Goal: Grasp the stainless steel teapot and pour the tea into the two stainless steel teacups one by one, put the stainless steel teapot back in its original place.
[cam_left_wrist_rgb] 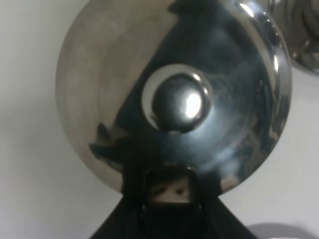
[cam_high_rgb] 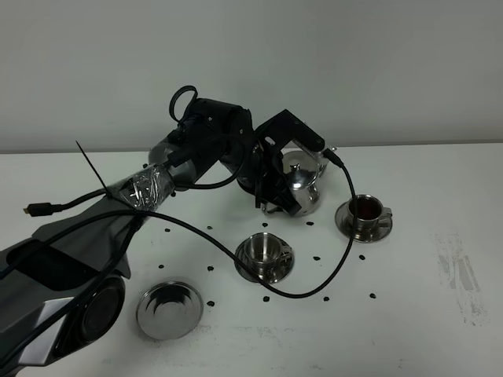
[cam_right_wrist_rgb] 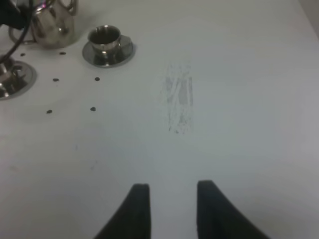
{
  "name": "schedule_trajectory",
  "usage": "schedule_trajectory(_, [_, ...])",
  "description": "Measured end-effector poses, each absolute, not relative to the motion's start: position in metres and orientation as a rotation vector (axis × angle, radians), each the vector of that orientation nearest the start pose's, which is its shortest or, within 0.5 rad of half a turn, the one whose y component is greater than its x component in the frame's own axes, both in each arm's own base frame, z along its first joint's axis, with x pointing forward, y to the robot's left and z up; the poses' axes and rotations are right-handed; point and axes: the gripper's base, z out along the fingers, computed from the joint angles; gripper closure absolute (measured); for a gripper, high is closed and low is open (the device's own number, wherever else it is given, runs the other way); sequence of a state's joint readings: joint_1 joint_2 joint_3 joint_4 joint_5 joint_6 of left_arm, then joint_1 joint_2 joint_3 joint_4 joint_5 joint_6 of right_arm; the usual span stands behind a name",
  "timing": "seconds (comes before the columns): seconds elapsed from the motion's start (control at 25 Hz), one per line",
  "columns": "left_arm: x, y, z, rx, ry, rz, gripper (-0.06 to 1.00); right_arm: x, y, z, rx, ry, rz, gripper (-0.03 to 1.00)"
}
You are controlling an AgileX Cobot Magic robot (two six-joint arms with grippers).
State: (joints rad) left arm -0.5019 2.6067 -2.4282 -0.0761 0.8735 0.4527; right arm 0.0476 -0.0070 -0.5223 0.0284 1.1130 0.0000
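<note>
I have the teapot (cam_high_rgb: 302, 182) clamped by its handle in my left gripper (cam_high_rgb: 269, 188), just beside the cup (cam_high_rgb: 366, 210) holding dark tea (cam_high_rgb: 365, 206). The second cup (cam_high_rgb: 265, 250) sits near the teapot, and the bare dish (cam_high_rgb: 169, 309) lies farther off. My right gripper (cam_right_wrist_rgb: 172, 209) stands open, well apart from the teapot.

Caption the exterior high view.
Left claw grips shiny round steel teapot beside tea-filled small steel cup; round steel dish sits bare.

The white table (cam_high_rgb: 440, 181) carries an empty round steel dish (cam_high_rgb: 169, 310) near its front edge, a near saucer (cam_high_rgb: 247, 273) with its cup mid-table, a far saucer (cam_high_rgb: 369, 238) with its cup further back and right, scattered dark specks (cam_high_rgb: 372, 296), and a grey smudge (cam_high_rgb: 456, 267) toward the right edge.
</note>
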Motion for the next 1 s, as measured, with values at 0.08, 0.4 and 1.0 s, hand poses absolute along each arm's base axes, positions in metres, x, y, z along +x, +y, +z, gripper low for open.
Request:
schedule_trajectory(0.08, [0.494, -0.277, 0.158, 1.127, 2.265, -0.115, 0.7, -0.011, 0.002, 0.279, -0.052, 2.067, 0.063, 0.74])
schedule_trajectory(0.4, [0.493, -0.277, 0.169, 1.122, 2.25, -0.112, 0.7, -0.011, 0.002, 0.279, -0.052, 2.067, 0.063, 0.74])
schedule_trajectory(1.0, [0.486, -0.273, 0.217, 1.137, 2.167, -0.098, 0.7, -0.011, 0.002, 0.279, -0.052, 2.067, 0.063, 0.74])
